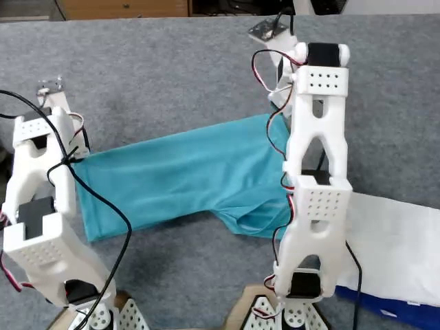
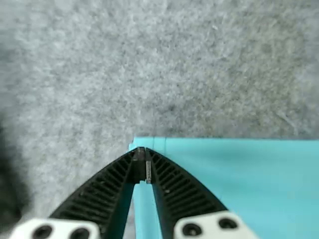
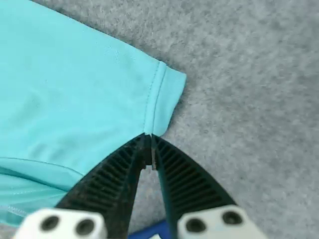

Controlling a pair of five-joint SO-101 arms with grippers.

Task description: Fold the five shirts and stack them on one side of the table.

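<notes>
Where jaws meet, teal shirt (image 1: pixel 185 172), hems pinched

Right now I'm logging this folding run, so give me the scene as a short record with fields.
Surface: grey felt table
Shirt in work: teal shirt, lying between the two arms, rumpled near the right arm
Left gripper: shut on the teal shirt's edge at a corner
Right gripper: shut on the teal shirt's hemmed edge
Set aside: white shirt on the right arm's side, blue shirt showing at its near edge
Fold state: teal shirt folded in half lengthwise
</notes>
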